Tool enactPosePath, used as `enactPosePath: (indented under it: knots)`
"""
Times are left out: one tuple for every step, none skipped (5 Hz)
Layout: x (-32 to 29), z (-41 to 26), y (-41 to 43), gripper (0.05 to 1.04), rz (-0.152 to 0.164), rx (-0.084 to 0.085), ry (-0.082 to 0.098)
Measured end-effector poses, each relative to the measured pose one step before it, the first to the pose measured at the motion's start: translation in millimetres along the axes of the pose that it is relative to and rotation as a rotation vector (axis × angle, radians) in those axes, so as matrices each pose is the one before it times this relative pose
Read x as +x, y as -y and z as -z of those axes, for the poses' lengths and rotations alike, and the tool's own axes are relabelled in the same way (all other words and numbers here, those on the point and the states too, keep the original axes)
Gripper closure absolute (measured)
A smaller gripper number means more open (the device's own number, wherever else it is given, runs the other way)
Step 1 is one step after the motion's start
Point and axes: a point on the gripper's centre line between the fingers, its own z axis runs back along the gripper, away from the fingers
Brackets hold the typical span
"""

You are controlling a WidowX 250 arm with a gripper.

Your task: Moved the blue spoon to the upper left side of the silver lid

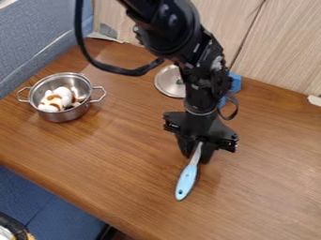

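The gripper (198, 151) hangs low over the middle of the wooden table, pointing down. The blue spoon (186, 182) has its light blue handle toward the table's front edge and its grey shaft running up to the gripper. The spoon's head is hidden at the gripper. Whether the spoon is held cannot be made out. Farther back, the round silver lid (169, 81) lies on the table, its right part covered by the arm.
A silver pot (63, 115) with two handles stands at the left, holding white and brown pieces. A blue object (235, 83) sits behind the arm, near the wooden back panel. The table's front edge runs along the lower left.
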Motion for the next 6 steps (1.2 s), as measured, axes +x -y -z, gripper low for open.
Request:
enactPosePath:
  knots:
    - [-0.32, -1.30, -0.97, 0.902, -0.0084, 0.0013, 0.0052]
    - [-1.39, -1.29, 0.74, 0.934, -0.0017, -0.0083, -0.0056]
    - [-1.11, -2.14, -2.59, 0.934, -0.0103, 0.0000, -0.0158]
    - [11.46, -20.12, -6.67, 0.934, -0.0425, -0.0027, 0.0221]
    - [28.57, -21.91, -17.05, 0.934, -0.1093, 0.0089, 0.0470]
    - [46.73, -17.95, -18.40, 0.934, -0.1495, -0.0013, 0.0594]
